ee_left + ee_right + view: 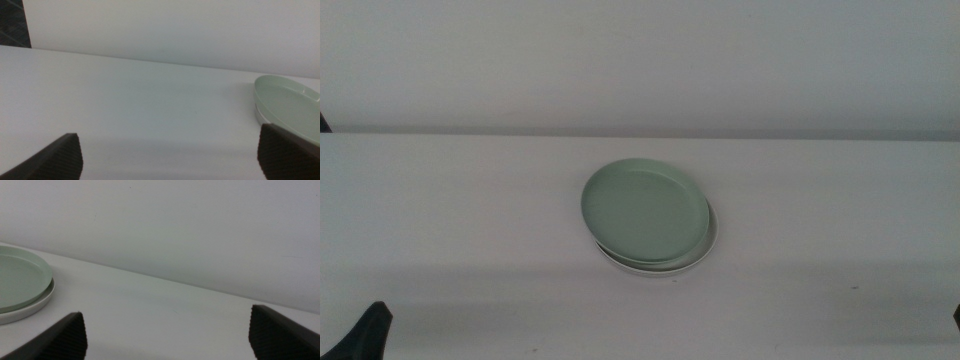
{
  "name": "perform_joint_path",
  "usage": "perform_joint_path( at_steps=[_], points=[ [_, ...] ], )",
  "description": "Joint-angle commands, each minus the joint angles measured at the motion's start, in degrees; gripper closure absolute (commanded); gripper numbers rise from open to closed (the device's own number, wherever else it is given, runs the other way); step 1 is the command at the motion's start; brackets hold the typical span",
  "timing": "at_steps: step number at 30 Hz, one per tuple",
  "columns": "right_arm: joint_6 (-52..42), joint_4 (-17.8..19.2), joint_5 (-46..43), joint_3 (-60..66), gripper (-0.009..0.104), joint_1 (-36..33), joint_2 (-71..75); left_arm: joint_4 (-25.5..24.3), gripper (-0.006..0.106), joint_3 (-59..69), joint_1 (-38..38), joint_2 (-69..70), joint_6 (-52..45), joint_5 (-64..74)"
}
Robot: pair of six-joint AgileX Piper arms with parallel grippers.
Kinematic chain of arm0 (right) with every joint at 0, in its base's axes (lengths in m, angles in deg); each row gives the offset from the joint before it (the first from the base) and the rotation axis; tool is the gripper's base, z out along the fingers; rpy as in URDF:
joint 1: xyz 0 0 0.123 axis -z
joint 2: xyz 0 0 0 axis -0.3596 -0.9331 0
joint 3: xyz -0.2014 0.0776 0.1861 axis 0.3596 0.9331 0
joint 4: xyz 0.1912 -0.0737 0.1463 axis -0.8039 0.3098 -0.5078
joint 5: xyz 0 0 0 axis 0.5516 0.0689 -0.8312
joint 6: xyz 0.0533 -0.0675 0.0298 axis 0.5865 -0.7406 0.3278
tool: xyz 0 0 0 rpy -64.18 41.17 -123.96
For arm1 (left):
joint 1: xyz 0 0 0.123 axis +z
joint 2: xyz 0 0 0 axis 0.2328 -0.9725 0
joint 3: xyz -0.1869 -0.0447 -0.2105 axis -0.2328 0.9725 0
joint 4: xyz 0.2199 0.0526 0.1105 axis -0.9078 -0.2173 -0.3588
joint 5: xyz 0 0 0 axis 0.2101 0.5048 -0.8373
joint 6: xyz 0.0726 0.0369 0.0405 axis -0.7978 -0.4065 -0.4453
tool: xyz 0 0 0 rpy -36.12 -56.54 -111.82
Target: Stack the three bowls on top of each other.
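Note:
In the middle of the white table, a pale mint green bowl (645, 211) lies on top of a white bowl (705, 250), of which only the rim shows, shifted slightly to the right. The same stack shows as green bowl (290, 107) over white rim (260, 116) in the left wrist view, and as green bowl (17, 280) over white bowl (35, 305) in the right wrist view. My left gripper (169, 132) is open and empty, raised at the near left corner (368, 328). My right gripper (166, 311) is open and empty, far right of the stack.
The white table (470, 220) runs back to a plain pale wall (640, 60). A dark patch (12, 22) shows past the wall's end in the left wrist view.

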Motion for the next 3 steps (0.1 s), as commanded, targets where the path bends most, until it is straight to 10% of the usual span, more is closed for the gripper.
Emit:
perform_joint_path(
  at_steps=[1,3],
  points=[
    [-0.05,0.31,-0.15,2.47,0.009,0.27,1.67,-0.12,0.007,2.35,0.18,2.39,0.07,-1.09],
    [-0.05,0.31,-0.15,2.47,0.009,0.27,1.67,-0.12,0.007,2.35,0.18,2.39,0.07,-1.09]
  ],
)
